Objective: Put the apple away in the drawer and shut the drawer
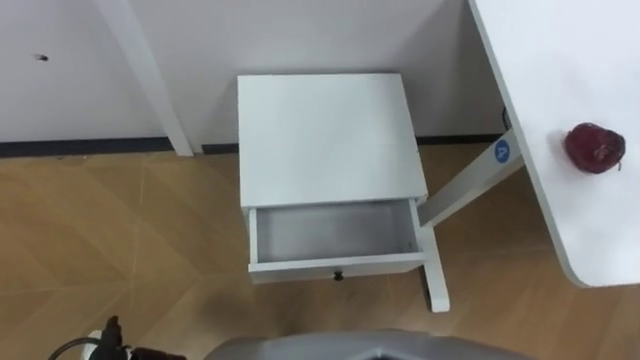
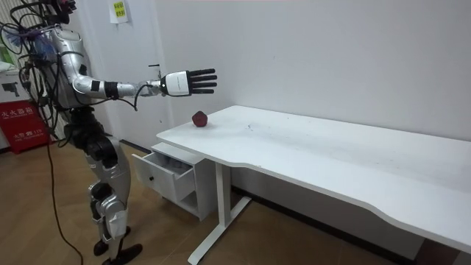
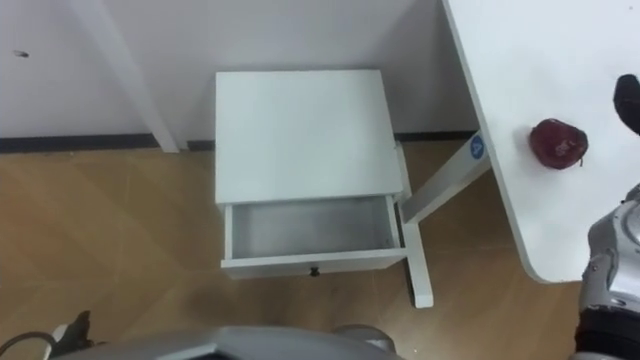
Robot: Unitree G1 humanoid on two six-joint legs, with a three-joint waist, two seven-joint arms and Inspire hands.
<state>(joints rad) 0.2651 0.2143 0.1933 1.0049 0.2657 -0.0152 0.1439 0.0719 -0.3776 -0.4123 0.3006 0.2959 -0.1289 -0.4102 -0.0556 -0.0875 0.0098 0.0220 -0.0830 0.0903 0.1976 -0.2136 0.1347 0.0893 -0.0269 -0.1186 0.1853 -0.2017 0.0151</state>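
Observation:
A dark red apple (image 1: pixel 594 147) (image 3: pixel 557 142) lies on the white desk (image 1: pixel 560 60) near its left end, to my right. On the floor straight ahead stands a small white cabinet (image 1: pixel 325 135). Its drawer (image 1: pixel 335 266) is pulled out toward me with nothing inside. In the room view my right hand (image 2: pixel 188 81) is held out open, fingers straight, in the air above the apple (image 2: pixel 199 118). A dark fingertip of my right hand (image 3: pixel 629 100) shows just right of the apple.
The desk's white leg and foot (image 1: pixel 437 262) stand right beside the drawer's right side. A slanted white post (image 1: pixel 150 80) rises at the wall left of the cabinet. Wooden floor (image 1: pixel 120 230) lies open to the left.

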